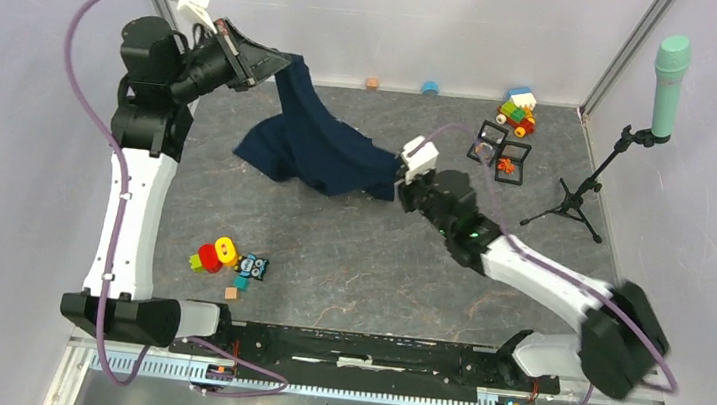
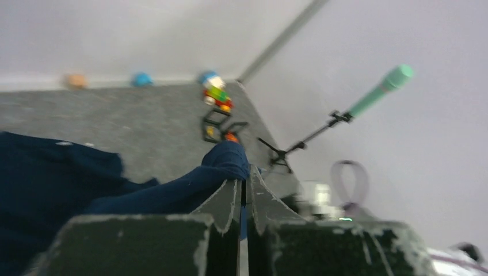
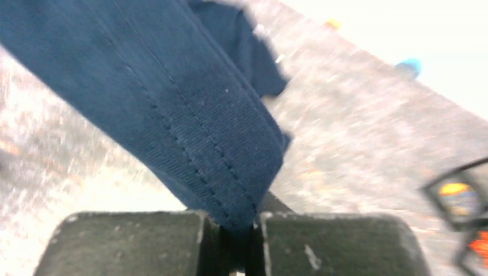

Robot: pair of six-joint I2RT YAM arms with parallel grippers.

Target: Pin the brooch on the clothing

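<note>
Grey mottled table (image 1: 377, 275), navy shirt (image 1: 309, 152) partly on it, toy blocks (image 1: 218, 256), 2 black frames (image 1: 491, 142), microphone stand (image 1: 587, 186)

Robot test cell in lab. Grey mat tabletop (image 1: 378, 265) boxed in by blank pale walls (image 1: 404, 16) and bare metal corner posts (image 1: 627, 45). Left arm (image 1: 136, 204) and right arm (image 1: 528, 269), white and black, bolted to slotted rail (image 1: 359, 348) at near edge, purple cables (image 1: 85, 83) looping loose. Props scattered like trial items: toy block heaps (image 1: 228, 261), teal microphone (image 1: 670, 69) on tripod, small black display frames (image 1: 500, 152), navy shirt (image 1: 315, 143) strung between arms
</note>
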